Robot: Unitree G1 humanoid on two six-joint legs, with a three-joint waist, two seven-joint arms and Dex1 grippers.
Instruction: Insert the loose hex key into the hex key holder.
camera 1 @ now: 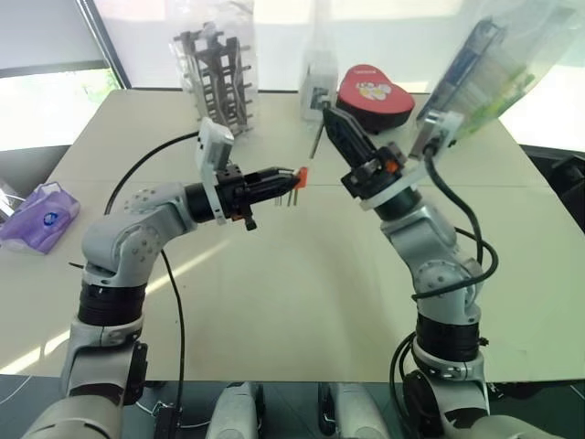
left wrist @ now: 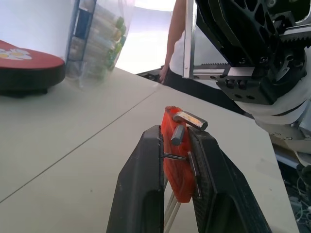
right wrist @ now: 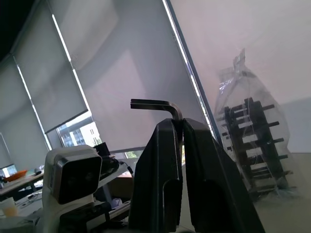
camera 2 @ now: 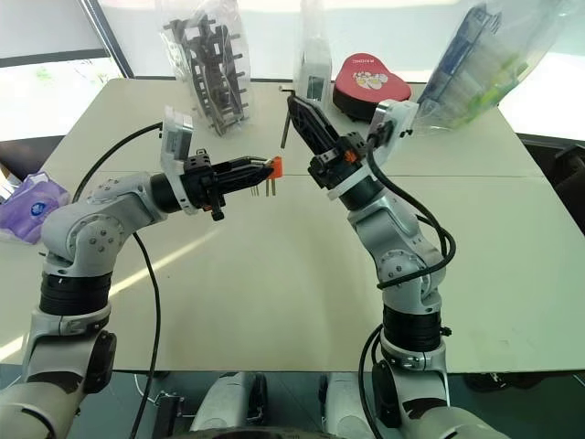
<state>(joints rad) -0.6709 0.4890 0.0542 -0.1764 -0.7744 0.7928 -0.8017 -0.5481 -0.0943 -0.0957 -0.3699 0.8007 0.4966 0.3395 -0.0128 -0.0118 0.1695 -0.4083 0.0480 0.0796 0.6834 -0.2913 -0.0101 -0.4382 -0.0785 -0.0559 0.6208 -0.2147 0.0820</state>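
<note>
The orange hex key holder [camera 1: 300,176] hangs above the table's middle, its thin grey keys pointing down. My left gripper [camera 1: 289,177] reaches in level from the left and is shut on it; the left wrist view shows the orange block [left wrist: 176,160] clamped between both black fingers. The loose hex key [camera 1: 316,140] is a thin grey rod with a bent end. My right gripper [camera 1: 328,116] is shut on it, raised a little to the right of and above the holder. In the right wrist view the key's bent end [right wrist: 154,103] sticks out over the fingertips.
A grey rack in a plastic bag [camera 1: 219,78] stands at the back left. A red heart-shaped box [camera 1: 373,96] and bagged goods [camera 1: 484,69] sit at the back right. A purple tissue pack [camera 1: 41,218] lies far left. A person [left wrist: 176,43] stands beyond the table.
</note>
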